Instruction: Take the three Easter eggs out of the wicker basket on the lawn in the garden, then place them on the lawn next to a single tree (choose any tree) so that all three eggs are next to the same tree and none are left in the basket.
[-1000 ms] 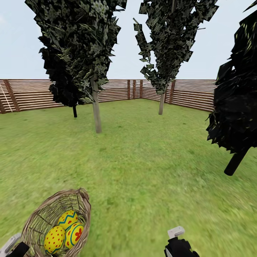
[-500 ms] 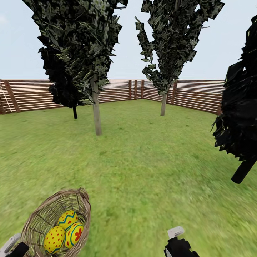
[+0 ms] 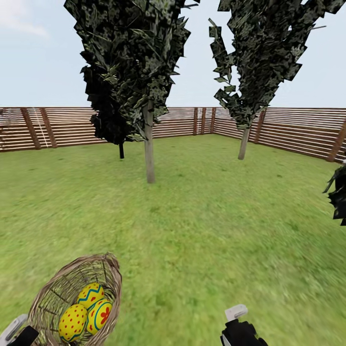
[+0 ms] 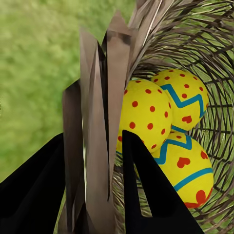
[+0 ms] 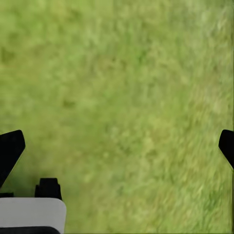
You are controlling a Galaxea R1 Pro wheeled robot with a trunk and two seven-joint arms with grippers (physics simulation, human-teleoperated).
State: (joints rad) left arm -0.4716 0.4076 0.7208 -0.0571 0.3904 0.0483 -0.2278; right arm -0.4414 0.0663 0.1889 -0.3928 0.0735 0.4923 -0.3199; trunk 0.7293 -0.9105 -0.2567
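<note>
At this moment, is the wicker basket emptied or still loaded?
Still loaded: all three Easter eggs lie inside the wicker basket, and the left gripper is clamped on its rim.

Left hand (image 4: pixel 92 195) clamped on wicker basket (image 4: pixel 105 97) rim, three Easter eggs (image 4: pixel 146 114) inside, lawn (image 4: pixel 34 73) behind

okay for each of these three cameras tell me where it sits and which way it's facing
Head view: on the robot's head, facing forward and down over the lawn toward a tree; both arms' ends at its lower edge.
Left wrist view: by the left pincer, shut on the wicker basket.
Right wrist view: by the open right pincer, facing grass.
Shared: basket, three Easter eggs.
</note>
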